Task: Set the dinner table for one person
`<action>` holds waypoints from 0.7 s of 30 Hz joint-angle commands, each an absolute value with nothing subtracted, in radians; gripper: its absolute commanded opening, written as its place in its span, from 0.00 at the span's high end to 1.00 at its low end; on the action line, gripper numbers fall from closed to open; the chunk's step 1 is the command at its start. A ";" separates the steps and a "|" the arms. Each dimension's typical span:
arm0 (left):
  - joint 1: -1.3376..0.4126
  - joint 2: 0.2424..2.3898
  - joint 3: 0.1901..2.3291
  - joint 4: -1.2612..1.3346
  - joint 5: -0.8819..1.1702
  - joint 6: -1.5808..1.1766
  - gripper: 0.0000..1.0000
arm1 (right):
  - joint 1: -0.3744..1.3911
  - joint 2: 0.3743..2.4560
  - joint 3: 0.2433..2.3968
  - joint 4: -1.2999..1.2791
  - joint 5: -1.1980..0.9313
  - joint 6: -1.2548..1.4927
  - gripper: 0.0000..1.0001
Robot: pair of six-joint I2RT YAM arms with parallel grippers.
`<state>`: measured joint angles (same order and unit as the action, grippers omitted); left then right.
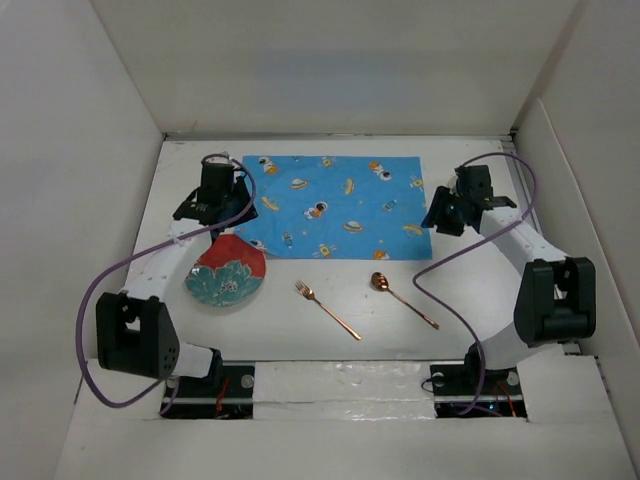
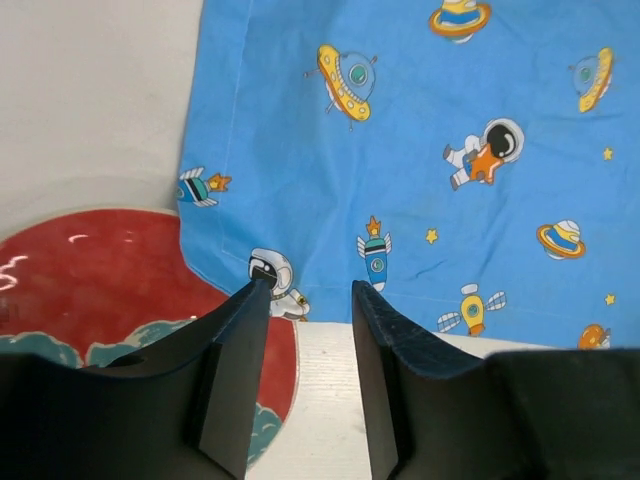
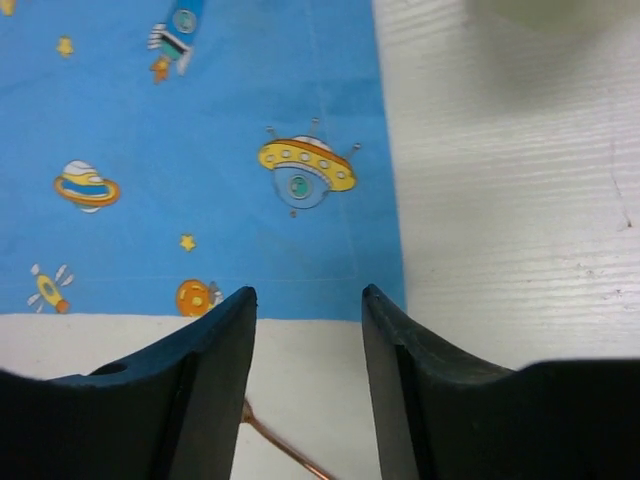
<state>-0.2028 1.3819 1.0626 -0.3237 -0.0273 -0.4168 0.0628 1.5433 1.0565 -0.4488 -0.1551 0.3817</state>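
A blue space-print placemat (image 1: 335, 205) lies flat at the back of the white dinner table (image 1: 470, 300). In front of its left corner sits a red and teal plate (image 1: 226, 273), and the mat's corner overlaps the plate's rim (image 2: 100, 270). A copper fork (image 1: 327, 309) and a copper spoon (image 1: 402, 298) lie on the table in front of the mat. My left gripper (image 2: 310, 290) hovers open over the mat's near left corner (image 2: 400, 180), holding nothing. Over the mat's near right corner (image 3: 200, 150), my right gripper (image 3: 308, 295) is open and empty.
White walls (image 1: 110, 90) enclose the table on three sides. Purple cables (image 1: 90, 300) loop beside both arms. The spoon's handle (image 3: 285, 450) shows under the right gripper's fingers.
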 commanded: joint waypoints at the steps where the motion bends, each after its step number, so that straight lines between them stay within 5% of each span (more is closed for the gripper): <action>1: -0.201 1.292 1.109 -0.359 -0.064 -0.426 0.65 | 0.133 1.453 1.137 -0.494 -0.112 0.362 0.49; 2: -0.201 1.279 1.112 -0.360 -0.067 -0.428 0.68 | 0.153 1.439 1.146 -0.494 -0.126 0.345 0.55; 5: -0.201 1.232 1.132 -0.374 -0.066 -0.436 0.87 | 0.275 1.424 1.173 -0.465 -0.220 0.336 1.00; 7: -0.201 1.201 1.155 -0.377 -0.046 -0.440 1.00 | 0.366 1.448 1.210 -0.457 -0.258 0.351 1.00; 14: -0.201 1.111 1.258 -0.388 -0.006 -0.474 1.00 | 0.748 1.664 1.337 -0.253 -0.330 0.570 1.00; 18: -0.201 1.014 1.238 -0.422 0.057 -0.523 0.92 | 0.845 1.836 1.465 -0.210 -0.319 0.626 0.52; 21: -0.201 0.936 1.157 -0.407 0.109 -0.598 0.85 | 0.864 1.966 1.546 -0.177 -0.340 0.701 0.39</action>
<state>-0.2028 1.0065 1.2095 -0.3958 0.0418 -0.5236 0.8742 1.9186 1.4654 -0.2684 -0.3233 0.6044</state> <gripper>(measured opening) 0.141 0.588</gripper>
